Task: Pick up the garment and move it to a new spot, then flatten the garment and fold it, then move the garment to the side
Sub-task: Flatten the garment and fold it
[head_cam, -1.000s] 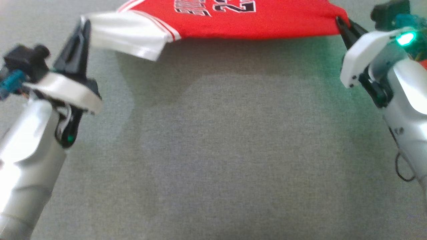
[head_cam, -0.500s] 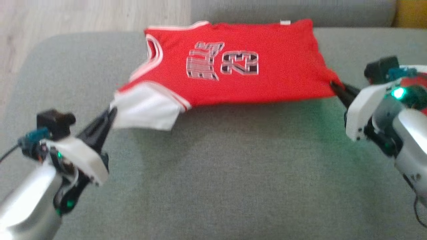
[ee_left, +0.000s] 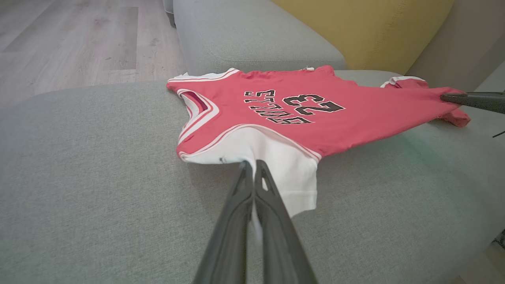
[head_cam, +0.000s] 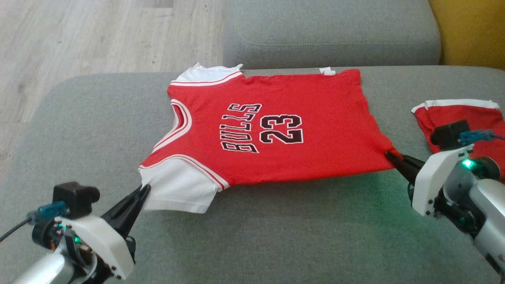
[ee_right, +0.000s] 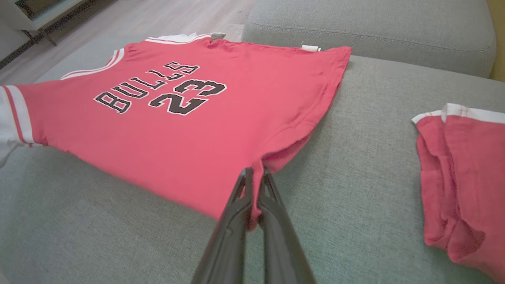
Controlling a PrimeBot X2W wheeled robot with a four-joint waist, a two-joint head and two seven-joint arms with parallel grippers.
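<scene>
The garment [head_cam: 276,130] is a red jersey with white sleeves and "BULLS 23" on it, spread across the grey sofa cushion [head_cam: 276,236]. My left gripper [head_cam: 146,188] is shut on the near white sleeve [ee_left: 276,165], seen up close at the left gripper [ee_left: 252,163]. My right gripper [head_cam: 388,156] is shut on the jersey's near bottom corner, with the right gripper [ee_right: 254,171] pinching red cloth [ee_right: 177,130]. The near edge hangs lifted between the two grips; the far edge rests on the cushion.
A second red garment with a white band [head_cam: 465,118] lies bunched on the cushion at the right, near my right wrist. A grey back cushion [head_cam: 331,31] stands behind, a yellow cushion [head_cam: 473,27] at far right. Wooden floor [head_cam: 79,35] lies beyond the sofa's left edge.
The head camera has tilted up, bringing the whole jersey into view. Both grippers stay shut on it, and its far part now lies on the cushion.
</scene>
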